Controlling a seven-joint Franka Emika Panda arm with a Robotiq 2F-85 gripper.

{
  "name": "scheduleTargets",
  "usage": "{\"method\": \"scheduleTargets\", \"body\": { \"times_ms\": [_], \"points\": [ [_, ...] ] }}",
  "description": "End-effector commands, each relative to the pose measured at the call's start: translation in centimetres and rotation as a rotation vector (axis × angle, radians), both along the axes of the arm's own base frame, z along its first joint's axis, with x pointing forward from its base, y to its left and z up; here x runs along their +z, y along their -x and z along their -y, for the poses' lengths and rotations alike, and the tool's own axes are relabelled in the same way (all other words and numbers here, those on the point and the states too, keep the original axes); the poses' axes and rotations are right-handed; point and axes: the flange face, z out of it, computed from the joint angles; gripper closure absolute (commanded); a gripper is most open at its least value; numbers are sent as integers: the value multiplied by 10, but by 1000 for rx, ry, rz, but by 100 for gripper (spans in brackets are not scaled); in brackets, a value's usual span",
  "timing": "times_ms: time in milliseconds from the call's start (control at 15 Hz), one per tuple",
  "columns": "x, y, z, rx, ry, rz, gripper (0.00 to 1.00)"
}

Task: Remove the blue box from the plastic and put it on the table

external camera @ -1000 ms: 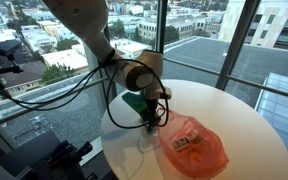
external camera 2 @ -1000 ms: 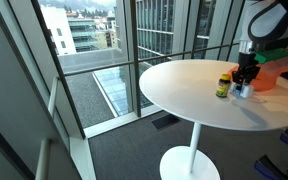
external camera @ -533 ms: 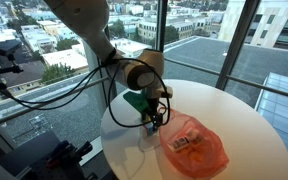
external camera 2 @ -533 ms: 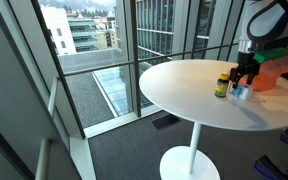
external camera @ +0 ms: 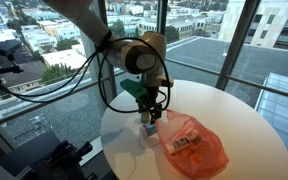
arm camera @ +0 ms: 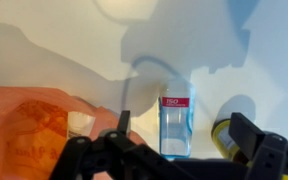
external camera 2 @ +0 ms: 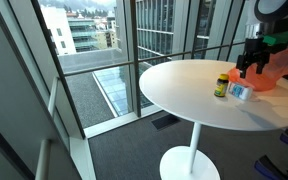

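Observation:
The blue box [arm camera: 174, 120], clear blue with a red label, lies flat on the white table [arm camera: 74, 50], just outside the orange plastic bag [arm camera: 29, 125]. My gripper [arm camera: 184, 128] hangs open above it, one finger on each side, touching nothing. In both exterior views the gripper [external camera: 149, 108] [external camera 2: 252, 66] stands a little above the box [external camera: 149, 130] [external camera 2: 241, 92], with the plastic bag [external camera: 194, 148] [external camera 2: 276, 72] beside it.
A small bottle with a yellow label [arm camera: 222, 138] [external camera 2: 221, 85] stands right next to the box. The round table [external camera: 234, 110] stands on one pedestal by tall windows, and its edge [external camera 2: 164, 100] is well away from the box and bottle.
The gripper was shut on the blue box low at the table; it has opened, let the box go and lifted upward. The box now rests on the table.

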Motion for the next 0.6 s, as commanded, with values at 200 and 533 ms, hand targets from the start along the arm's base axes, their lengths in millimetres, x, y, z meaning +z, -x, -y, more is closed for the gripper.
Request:
{"method": "scheduleTargets", "body": {
  "times_ms": [200, 533],
  "points": [
    [62, 17, 1, 89, -32, -7, 0],
    [68, 12, -1, 81, -28, -3, 0]
  ]
}}
